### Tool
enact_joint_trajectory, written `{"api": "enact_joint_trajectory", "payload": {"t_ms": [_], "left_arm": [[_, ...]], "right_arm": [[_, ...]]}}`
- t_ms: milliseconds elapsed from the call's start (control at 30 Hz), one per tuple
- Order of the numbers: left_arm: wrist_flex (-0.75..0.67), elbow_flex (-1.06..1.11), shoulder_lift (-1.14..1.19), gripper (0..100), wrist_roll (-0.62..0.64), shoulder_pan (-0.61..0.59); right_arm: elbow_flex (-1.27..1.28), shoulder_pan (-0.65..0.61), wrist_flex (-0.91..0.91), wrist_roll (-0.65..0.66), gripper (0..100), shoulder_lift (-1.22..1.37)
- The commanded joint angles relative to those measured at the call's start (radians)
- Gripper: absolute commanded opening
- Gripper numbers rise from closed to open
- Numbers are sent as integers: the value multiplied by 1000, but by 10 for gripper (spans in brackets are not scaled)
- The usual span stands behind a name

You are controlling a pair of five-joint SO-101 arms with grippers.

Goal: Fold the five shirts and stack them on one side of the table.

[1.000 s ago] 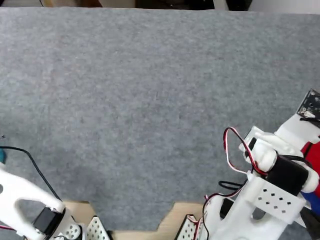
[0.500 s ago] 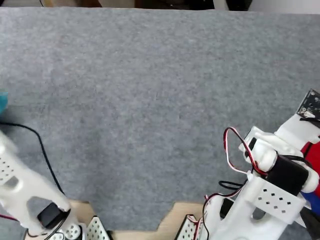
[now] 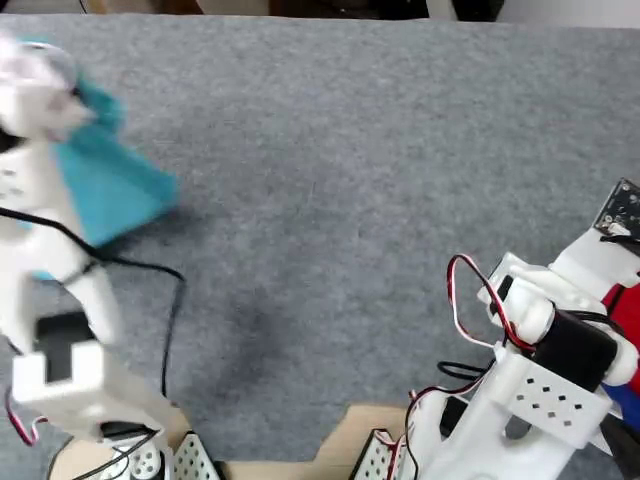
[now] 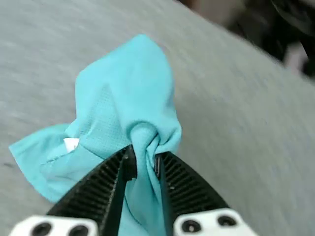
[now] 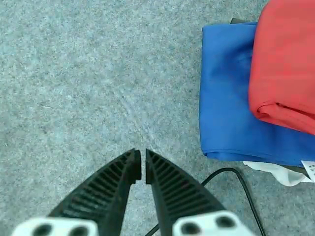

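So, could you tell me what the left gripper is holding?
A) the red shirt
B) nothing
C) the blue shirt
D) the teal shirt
D: the left gripper is shut on a bunched fold of the teal shirt, while the red shirt lies on the blue shirt by the right gripper.

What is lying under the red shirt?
The red shirt lies on a folded blue shirt. Under that, a white fabric edge peeks out; the rest is covered.
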Motion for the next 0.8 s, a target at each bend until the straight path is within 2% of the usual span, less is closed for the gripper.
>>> {"api": "enact_joint_trajectory", "payload": {"t_ms": [0, 133, 300, 367, 500, 567, 633, 767], "left_arm": [[-11, 186, -162, 19, 6, 270], [-124, 359, -208, 19, 3, 433], [-143, 477, -234, 29, 5, 539], [-140, 485, -251, 83, 6, 552], [-23, 477, -303, 293, 21, 545], [9, 483, -348, 346, -8, 486], [9, 485, -400, 335, -38, 404], [9, 497, -483, 331, -52, 126]], "right_arm": [[-4, -5, 5, -11, 30, -15], [-4, -5, 26, -11, 30, -15], [-4, -5, 74, -3, 34, -15], [-4, -13, 69, -3, 34, -15], [-4, -54, 52, 54, 34, -12], [-4, -96, 48, 98, 34, -10], [-10, -154, 43, 129, 34, -8], [-4, -272, -2, 155, 34, -7]]}}
